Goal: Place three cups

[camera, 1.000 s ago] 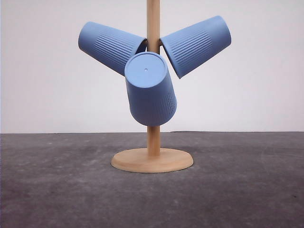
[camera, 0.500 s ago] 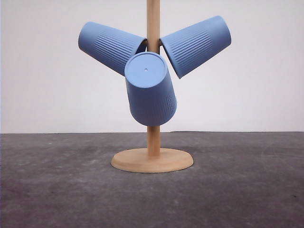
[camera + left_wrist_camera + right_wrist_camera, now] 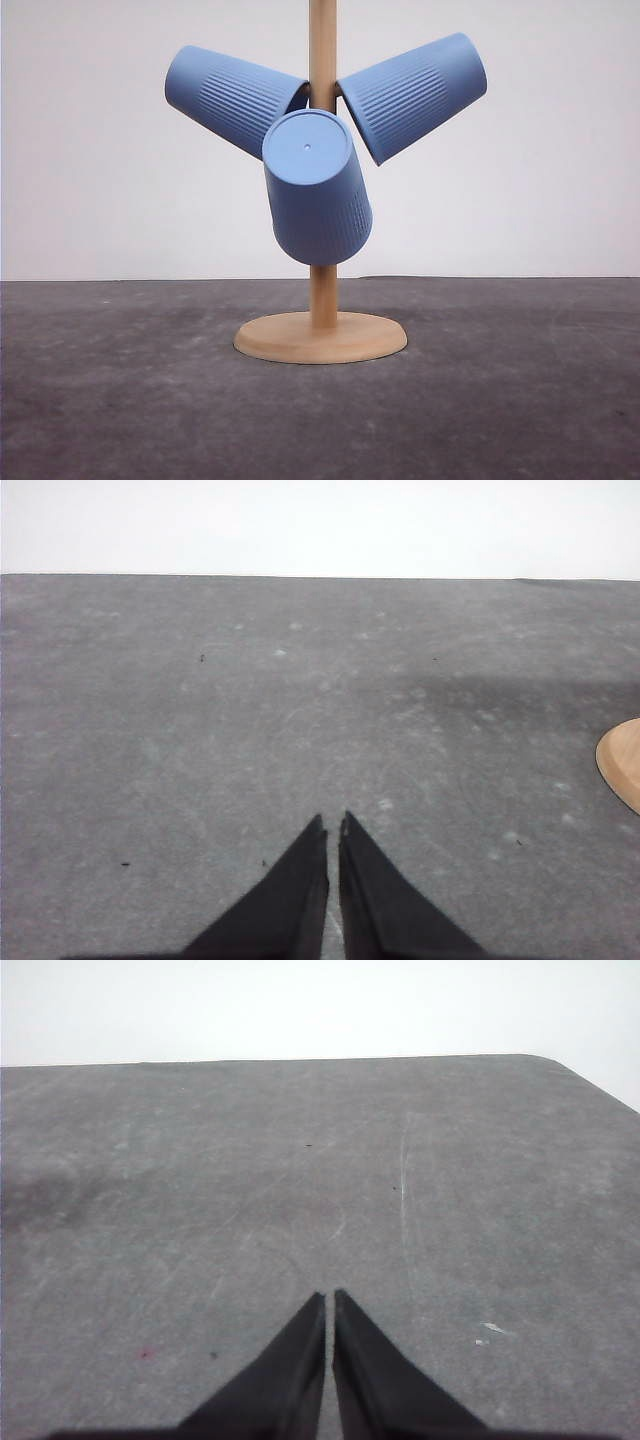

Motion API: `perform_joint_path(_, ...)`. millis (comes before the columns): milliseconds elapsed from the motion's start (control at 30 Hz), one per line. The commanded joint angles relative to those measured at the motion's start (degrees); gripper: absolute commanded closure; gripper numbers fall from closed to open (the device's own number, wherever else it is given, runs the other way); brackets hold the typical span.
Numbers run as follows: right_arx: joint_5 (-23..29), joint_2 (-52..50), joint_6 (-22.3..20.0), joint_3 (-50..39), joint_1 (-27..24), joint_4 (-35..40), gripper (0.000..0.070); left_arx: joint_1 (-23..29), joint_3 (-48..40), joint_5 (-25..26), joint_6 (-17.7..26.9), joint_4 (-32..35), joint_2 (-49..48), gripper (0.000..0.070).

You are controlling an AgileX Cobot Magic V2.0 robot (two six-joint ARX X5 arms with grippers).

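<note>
Grey counter (image 3: pixel 120 400) is seen carrying a wooden stand (image 3: pixel 321 336), and all three cups are hung on its pegs: left cup (image 3: pixel 232 98), right cup (image 3: pixel 413 95), front cup (image 3: pixel 315 190). Placement is judged finished. Left gripper (image 3: pixel 333 830) and right gripper (image 3: pixel 329 1303) are held low, fingers pressed together, nothing pinched; only retreat is called for.

No text, label, brand, number or sign can be read anywhere. The ribbed sides and flat base of the three cups (image 3: pixel 316 190) are plain, and nothing is printed on the wooden stand (image 3: pixel 320 337).
</note>
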Motion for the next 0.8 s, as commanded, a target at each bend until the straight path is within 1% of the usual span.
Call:
perform_joint_path(0, 0.17, -0.02, -0.15, -0.09, 0.02, 0.39, 0.0688, 0.07, -0.83, -0.26, 0.52, -0.31, -0.02, 0.07)
perform_joint_path(767, 0.17, -0.02, -0.15, -0.09, 0.02, 0.39, 0.0688, 0.07, -0.83, -0.26, 0.52, -0.31, -0.02, 0.07)
